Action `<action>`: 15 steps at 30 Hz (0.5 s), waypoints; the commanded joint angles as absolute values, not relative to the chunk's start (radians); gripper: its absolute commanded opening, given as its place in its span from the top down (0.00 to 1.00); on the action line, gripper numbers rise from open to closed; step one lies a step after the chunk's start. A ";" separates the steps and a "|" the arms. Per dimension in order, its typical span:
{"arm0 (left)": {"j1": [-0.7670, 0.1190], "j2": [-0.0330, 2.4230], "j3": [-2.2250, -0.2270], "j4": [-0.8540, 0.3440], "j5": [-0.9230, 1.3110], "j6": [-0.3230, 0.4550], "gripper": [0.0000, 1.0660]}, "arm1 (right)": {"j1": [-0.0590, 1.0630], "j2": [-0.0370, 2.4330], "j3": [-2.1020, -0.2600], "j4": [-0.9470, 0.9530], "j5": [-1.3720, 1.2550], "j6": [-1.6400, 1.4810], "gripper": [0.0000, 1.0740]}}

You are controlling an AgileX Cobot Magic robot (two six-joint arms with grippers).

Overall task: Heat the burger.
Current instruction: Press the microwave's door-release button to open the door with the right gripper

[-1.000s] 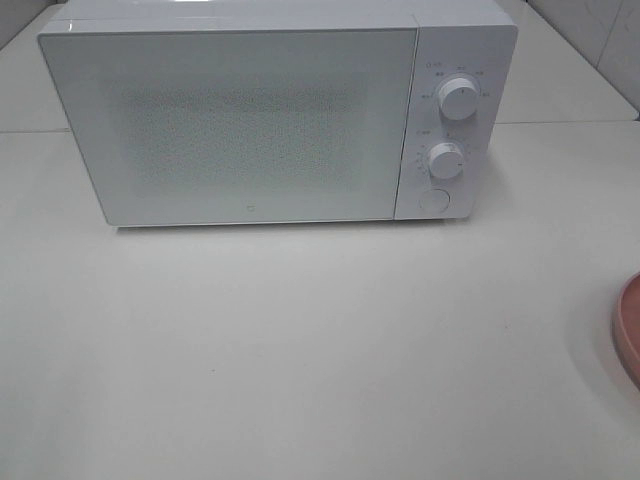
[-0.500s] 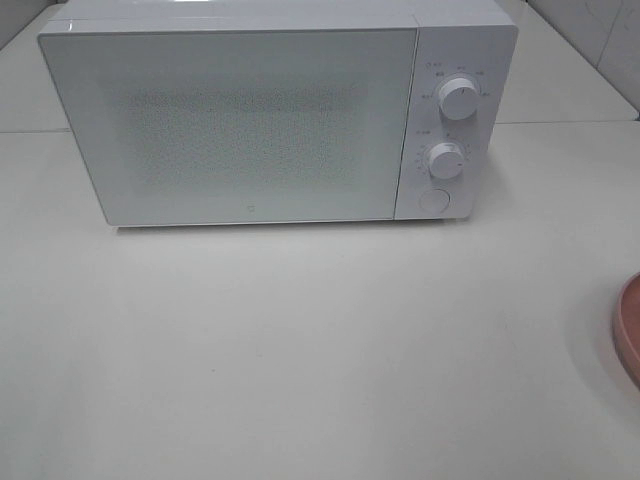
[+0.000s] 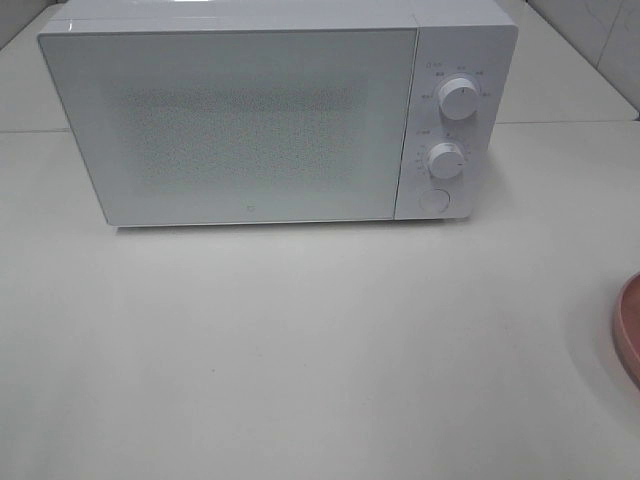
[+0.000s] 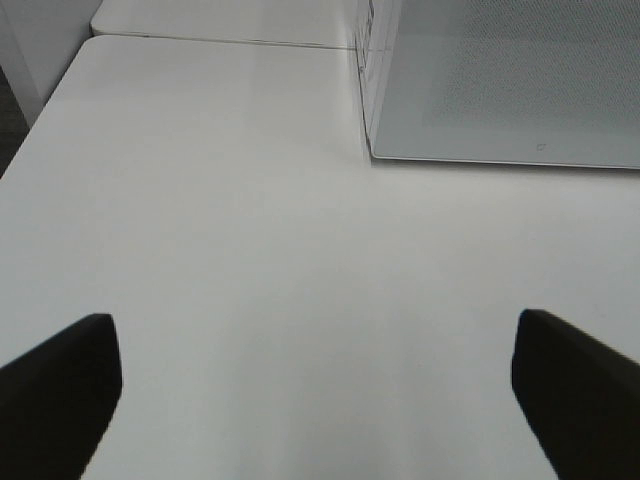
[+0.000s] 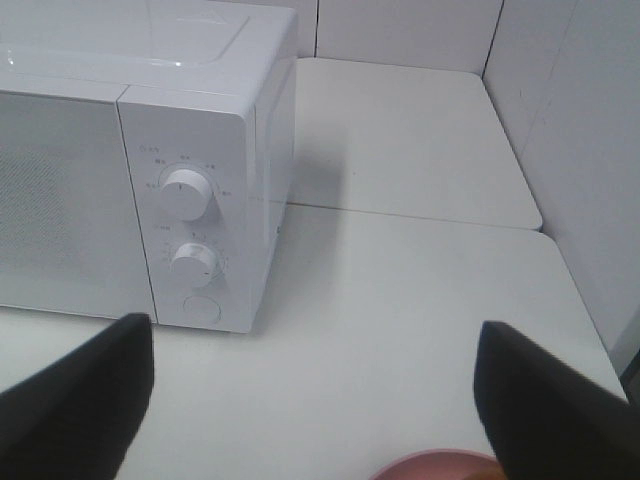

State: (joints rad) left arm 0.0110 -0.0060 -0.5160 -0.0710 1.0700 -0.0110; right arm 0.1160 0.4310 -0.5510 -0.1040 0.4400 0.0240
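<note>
A bit of the burger shows in the pink plate at the bottom edge of the right wrist view. A white microwave (image 3: 240, 120) stands at the back of the table with its door shut; it also appears in the right wrist view as the microwave (image 5: 210, 150). My left gripper (image 4: 320, 400) is open over bare table, near the microwave's front left corner (image 4: 375, 150). My right gripper (image 5: 312, 410) is open too, hovering in front of the control panel side, with nothing between its fingers (image 5: 75, 400). Neither gripper shows in the exterior high view.
A pink plate (image 3: 630, 325) pokes in at the right table edge, and its rim (image 5: 430, 465) lies below my right gripper. The microwave has two knobs (image 3: 457, 100) and a round button (image 3: 433, 199). White walls (image 5: 580, 130) close the right side.
</note>
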 commanded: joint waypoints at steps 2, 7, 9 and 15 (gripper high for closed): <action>0.005 -0.016 -0.516 -0.075 1.070 -0.013 0.08 | 0.117 0.508 -0.555 -0.112 0.333 0.032 0.29; 0.005 -0.016 -0.516 -0.075 1.070 -0.013 0.08 | 0.117 0.578 -0.555 -0.112 0.269 0.032 0.29; 0.005 -0.016 -0.516 -0.075 1.070 -0.013 0.08 | 0.117 0.613 -0.555 -0.112 0.238 0.032 0.29; 0.005 -0.016 -0.516 -0.075 1.070 -0.013 0.08 | 0.117 0.716 -0.555 -0.112 0.154 0.032 0.29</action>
State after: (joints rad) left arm 0.0110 -0.0060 -0.5160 -0.0710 1.0700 -0.0110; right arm 0.1160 0.7130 -0.5510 -0.1070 0.1760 0.0240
